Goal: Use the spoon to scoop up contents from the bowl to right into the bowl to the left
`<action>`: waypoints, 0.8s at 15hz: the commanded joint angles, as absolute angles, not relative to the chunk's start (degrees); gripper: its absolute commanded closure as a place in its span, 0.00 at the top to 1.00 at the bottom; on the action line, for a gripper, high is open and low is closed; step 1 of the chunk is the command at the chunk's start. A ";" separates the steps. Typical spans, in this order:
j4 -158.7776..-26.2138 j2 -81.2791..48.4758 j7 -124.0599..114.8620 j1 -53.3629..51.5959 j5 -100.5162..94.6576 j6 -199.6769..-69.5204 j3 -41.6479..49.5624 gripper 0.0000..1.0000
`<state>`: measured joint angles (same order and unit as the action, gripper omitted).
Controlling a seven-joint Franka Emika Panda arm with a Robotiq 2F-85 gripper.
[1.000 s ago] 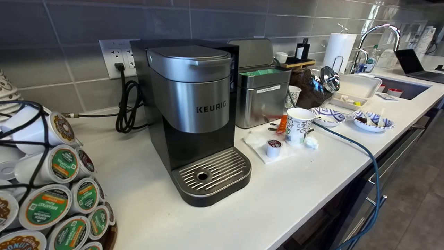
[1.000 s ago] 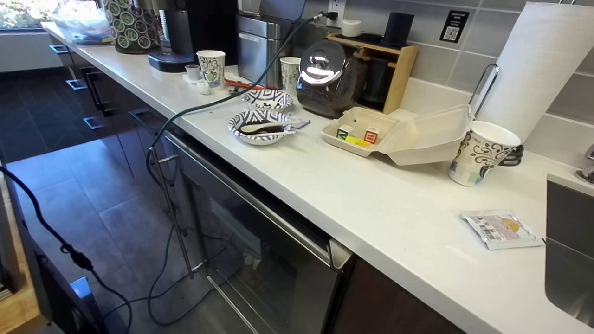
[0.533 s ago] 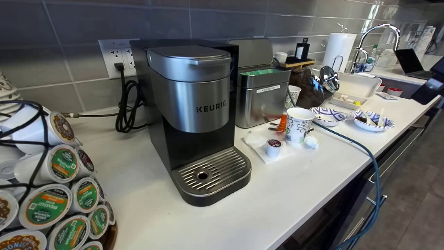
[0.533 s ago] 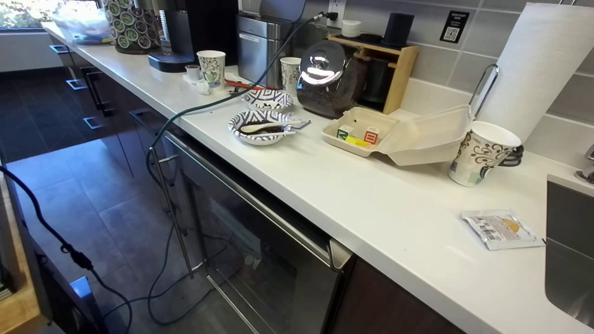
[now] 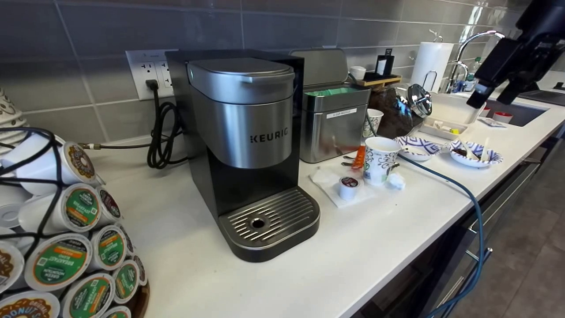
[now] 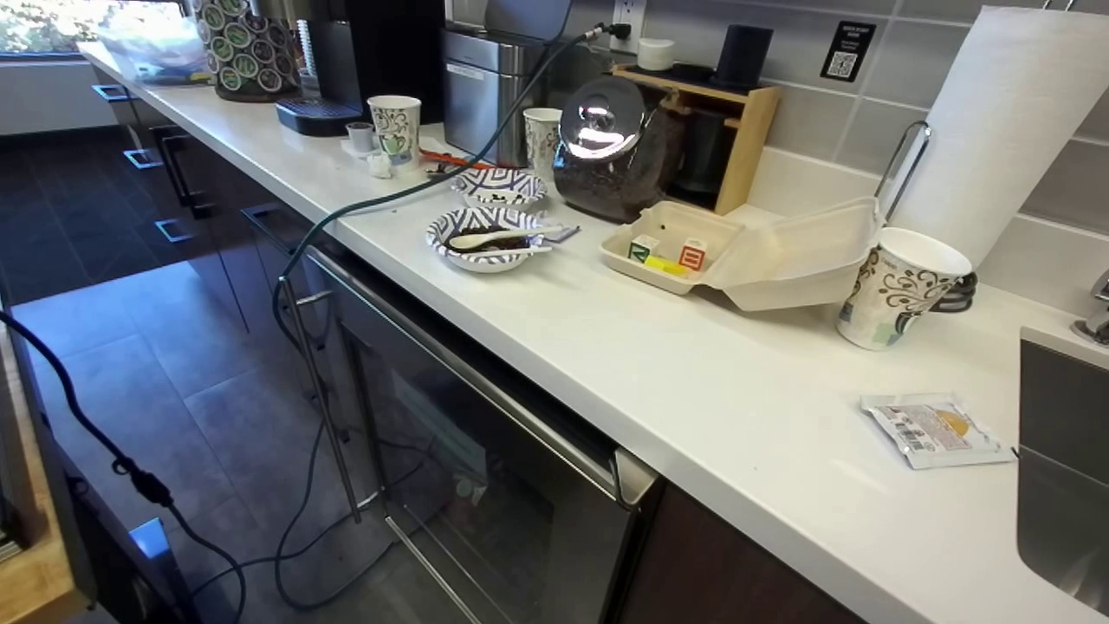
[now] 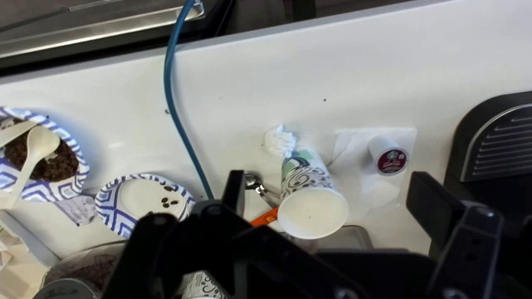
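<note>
In an exterior view, the tool (image 5: 493, 95) hangs above the counter (image 5: 375, 229), jaws spread wide. In an exterior view, an off-white spoon (image 6: 485, 236) rests in a patterned paper bowl (image 6: 485, 217). In the wrist view, that bowl, beside a 2nd bowl (image 7: 141, 195), holds brown bits (image 7: 62, 164).

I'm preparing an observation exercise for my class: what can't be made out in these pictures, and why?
Fuller bowl: one side cut off by the wrist view's left edge.
Jar: wrist view, partly behind the end effector and cut off by the bottom edge.
Bin label: too blurred to read surely in an exterior view.
Robot arm: upper part cut off by an exterior view's top and right edges.
</note>
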<state>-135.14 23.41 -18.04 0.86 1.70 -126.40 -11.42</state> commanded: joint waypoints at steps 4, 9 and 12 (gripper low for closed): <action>-136.25 23.43 12.61 -13.60 9.82 -130.28 19.03 1.00; -134.94 21.81 14.05 -8.11 11.00 -129.33 15.20 1.00; -131.38 16.31 10.67 -5.50 14.37 -130.43 16.15 1.00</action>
